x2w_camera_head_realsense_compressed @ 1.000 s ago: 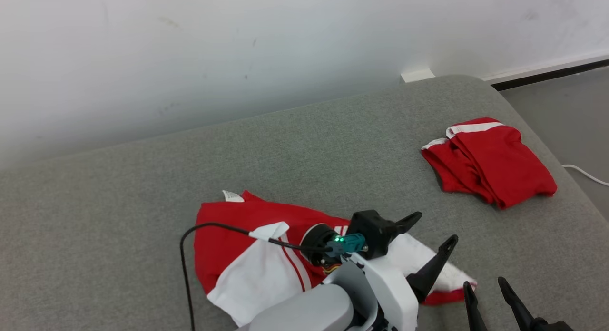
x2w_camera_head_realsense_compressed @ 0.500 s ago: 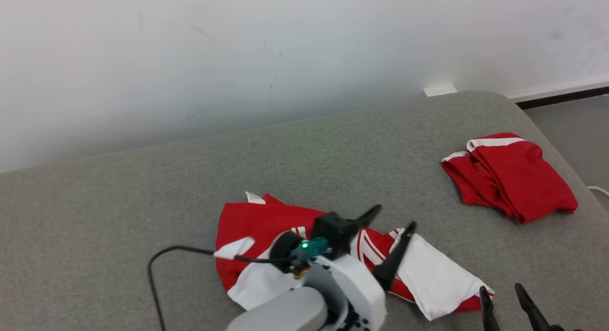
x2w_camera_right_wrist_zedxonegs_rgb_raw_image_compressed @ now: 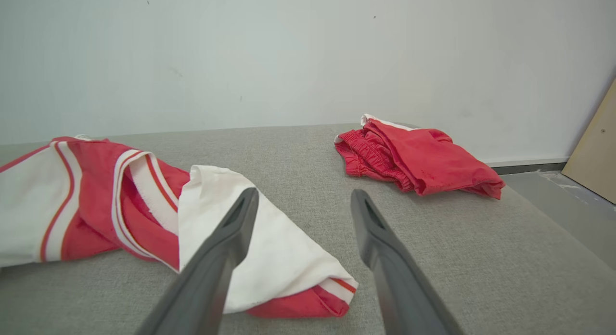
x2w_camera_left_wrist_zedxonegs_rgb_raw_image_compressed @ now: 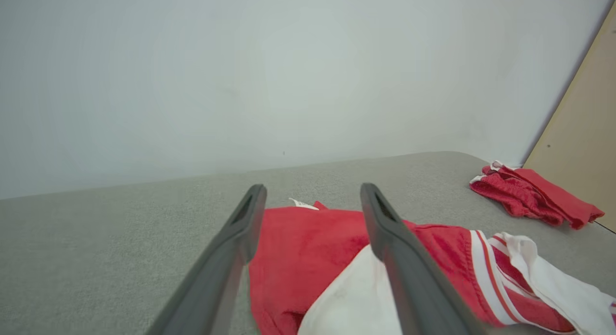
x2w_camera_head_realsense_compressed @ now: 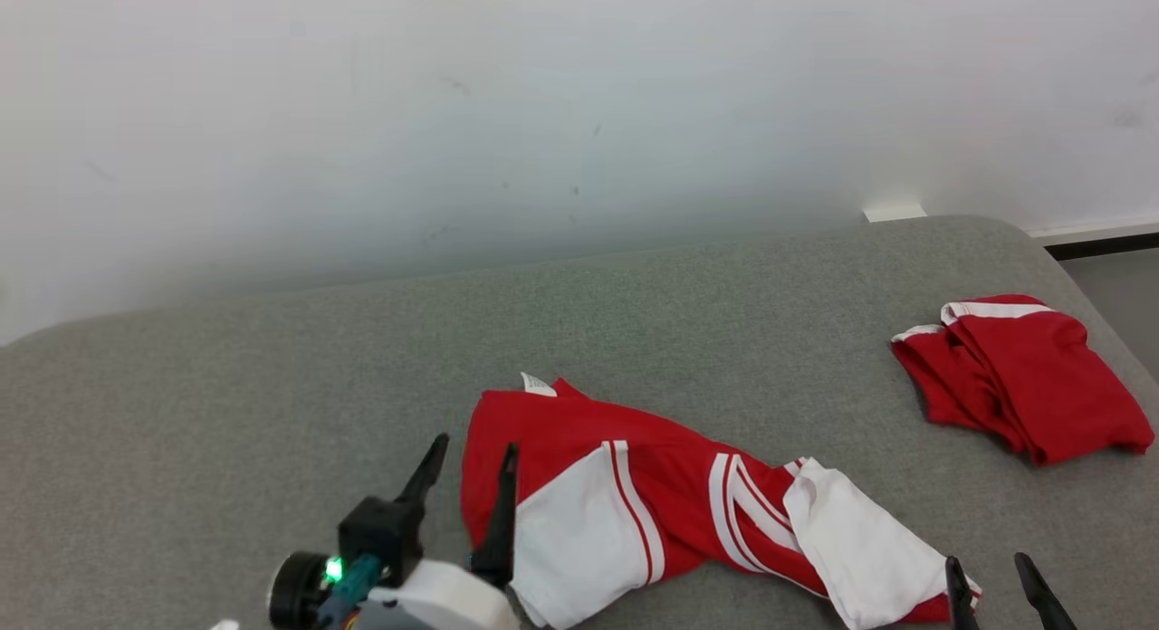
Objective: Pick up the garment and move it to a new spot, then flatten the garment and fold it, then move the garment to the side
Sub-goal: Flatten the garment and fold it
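The garment (x2w_camera_head_realsense_compressed: pixel 670 503), a red jersey with white sleeves and white stripes, lies crumpled on the grey padded surface (x2w_camera_head_realsense_compressed: pixel 272 386) near its front edge. My left gripper (x2w_camera_head_realsense_compressed: pixel 476 445) is open at the garment's left edge, its right finger over the red cloth. In the left wrist view the open left gripper (x2w_camera_left_wrist_zedxonegs_rgb_raw_image_compressed: pixel 313 188) frames the garment (x2w_camera_left_wrist_zedxonegs_rgb_raw_image_compressed: pixel 308 243) with nothing held. My right gripper (x2w_camera_head_realsense_compressed: pixel 986 562) is open just off the garment's white right end. In the right wrist view the right gripper (x2w_camera_right_wrist_zedxonegs_rgb_raw_image_compressed: pixel 304 193) hangs above the garment's white sleeve (x2w_camera_right_wrist_zedxonegs_rgb_raw_image_compressed: pixel 260 243), holding nothing.
A second red garment (x2w_camera_head_realsense_compressed: pixel 1032 377) with a white band lies bunched at the right end of the surface, also seen as a red pile (x2w_camera_right_wrist_zedxonegs_rgb_raw_image_compressed: pixel 414 157). A white wall runs behind. The surface rounds off at the right, with floor (x2w_camera_head_realsense_compressed: pixel 1118 286) beyond and a wooden board (x2w_camera_left_wrist_zedxonegs_rgb_raw_image_compressed: pixel 577 147).
The head camera has panned, shifting the scene right and down. My left arm has drawn back from over the garment's middle to its left edge, uncovering it. The right gripper stays put.
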